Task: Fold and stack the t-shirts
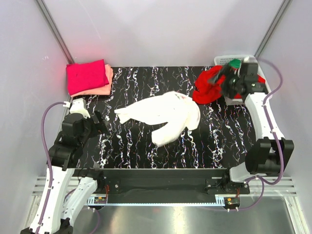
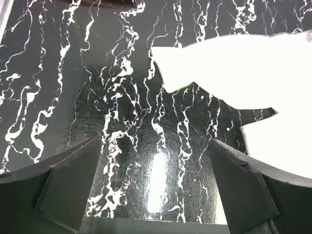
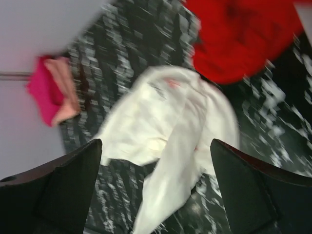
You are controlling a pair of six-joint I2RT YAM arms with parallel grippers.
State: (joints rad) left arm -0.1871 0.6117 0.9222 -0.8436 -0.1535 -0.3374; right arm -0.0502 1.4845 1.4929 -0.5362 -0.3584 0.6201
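The white t-shirt (image 1: 163, 114) is seen crumpled near the middle of the marbled table (image 1: 131, 151), one tapering end drawn out toward the left and a folded-over lobe pointing to the near edge. The left gripper (image 2: 153, 151) is held high over bare table just beside that left end, its jaws spread wide with nothing between them. The right gripper (image 3: 156, 146) is raised by the basket (image 1: 225, 59) at the far right, likewise opened wide and empty, though its view is blurred. A red t-shirt (image 1: 208, 87) is draped out of the basket onto the table, close to the white one's far-right corner, and a green one (image 1: 235, 63) is bunched above it. The magenta t-shirt (image 1: 87, 75) is laid folded on the salmon-pink one (image 1: 109, 74) at the far left corner. The step is judged to be spreading the white shirt flat. It would best be gripped at two outer edges, one per arm, and drawn apart over the open band of table nearer the arms, well away from the red cloth. The finished stack should be left undisturbed by the left arm's sweep
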